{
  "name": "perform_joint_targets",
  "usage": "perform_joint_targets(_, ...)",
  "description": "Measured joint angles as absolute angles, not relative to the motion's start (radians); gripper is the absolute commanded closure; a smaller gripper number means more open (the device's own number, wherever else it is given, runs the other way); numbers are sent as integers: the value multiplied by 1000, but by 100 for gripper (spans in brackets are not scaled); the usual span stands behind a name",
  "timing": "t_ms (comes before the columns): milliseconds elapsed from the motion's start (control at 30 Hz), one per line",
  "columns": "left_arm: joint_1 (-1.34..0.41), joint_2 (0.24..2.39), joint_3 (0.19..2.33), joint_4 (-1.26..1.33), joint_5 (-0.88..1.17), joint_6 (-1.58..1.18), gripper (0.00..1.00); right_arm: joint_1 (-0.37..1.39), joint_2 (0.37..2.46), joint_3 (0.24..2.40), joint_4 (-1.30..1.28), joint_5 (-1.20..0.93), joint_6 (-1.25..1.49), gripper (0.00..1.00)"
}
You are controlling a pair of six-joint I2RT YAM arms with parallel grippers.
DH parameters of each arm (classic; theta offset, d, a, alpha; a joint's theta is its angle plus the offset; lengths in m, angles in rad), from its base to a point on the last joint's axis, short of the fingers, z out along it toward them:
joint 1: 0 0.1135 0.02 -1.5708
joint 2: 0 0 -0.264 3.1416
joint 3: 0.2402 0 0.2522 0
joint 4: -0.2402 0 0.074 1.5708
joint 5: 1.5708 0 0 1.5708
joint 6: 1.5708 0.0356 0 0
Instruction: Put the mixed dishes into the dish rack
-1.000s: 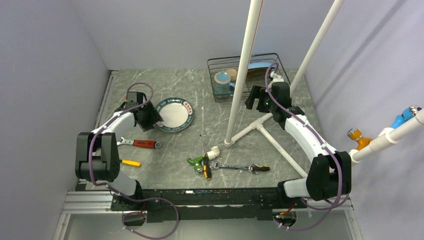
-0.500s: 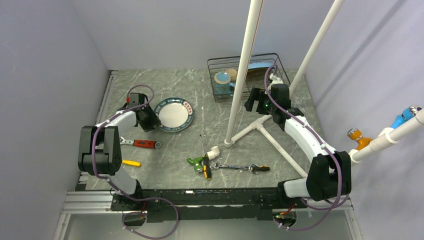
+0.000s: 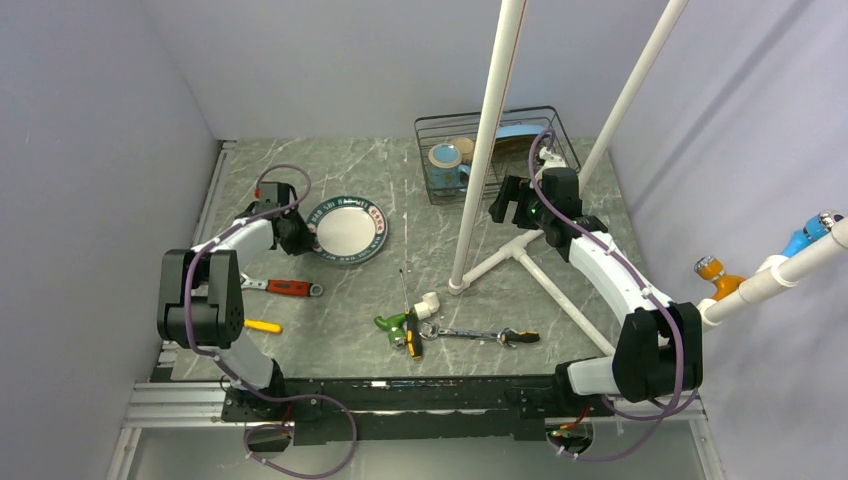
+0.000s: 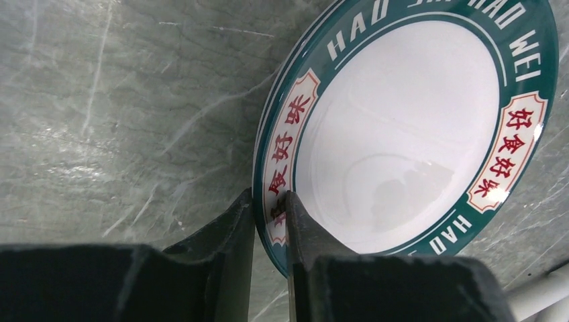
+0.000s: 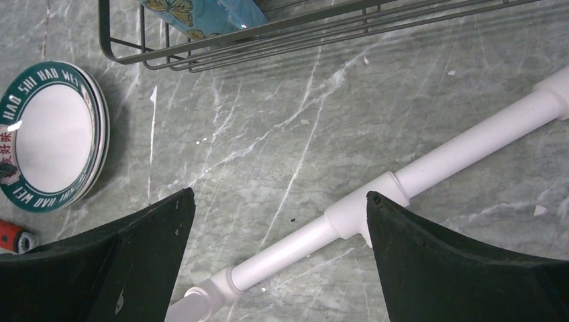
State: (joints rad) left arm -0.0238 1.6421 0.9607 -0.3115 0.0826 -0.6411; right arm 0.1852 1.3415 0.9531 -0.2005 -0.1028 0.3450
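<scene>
The white plate with a dark green patterned rim (image 3: 347, 230) sits on the table at the left; it also shows in the left wrist view (image 4: 402, 127) and the right wrist view (image 5: 50, 134). My left gripper (image 3: 303, 233) (image 4: 268, 198) is shut on its left rim, one finger above and one below. The dish rack (image 3: 545, 118) (image 5: 268, 40) stands at the back and holds the teal mug (image 3: 447, 166), a whitish bowl (image 3: 463, 145) and the light-blue plate (image 3: 520, 132) (image 5: 201, 13). My right gripper (image 3: 508, 203) (image 5: 278, 194) is open and empty, in front of the rack. The dark yellow-centred plate is not clearly visible.
White pipe frame uprights (image 3: 488, 140) rise in front of the rack, and its base pipes (image 3: 530, 262) (image 5: 376, 194) lie under my right gripper. A red-handled wrench (image 3: 287, 288), a yellow handle (image 3: 262, 326), green and yellow screwdrivers (image 3: 400, 325) and a wrench (image 3: 480, 334) lie near the front.
My left wrist has shifted back and closer along the plate's left rim. The right arm has hardly moved.
</scene>
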Motion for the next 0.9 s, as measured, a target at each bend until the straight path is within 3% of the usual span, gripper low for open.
perform_joint_targets(300, -24, 1539, 955, -374, 41, -608, 92, 185, 1341, 953, -200, -103, 345, 0)
perform_joint_targets(367, -24, 1518, 949, -386, 36, -604, 100, 185, 1341, 953, -200, -103, 345, 0)
perform_joint_targets(900, -9, 1391, 896, -333, 192, -660, 100, 185, 1343, 953, -201, -106, 346, 0)
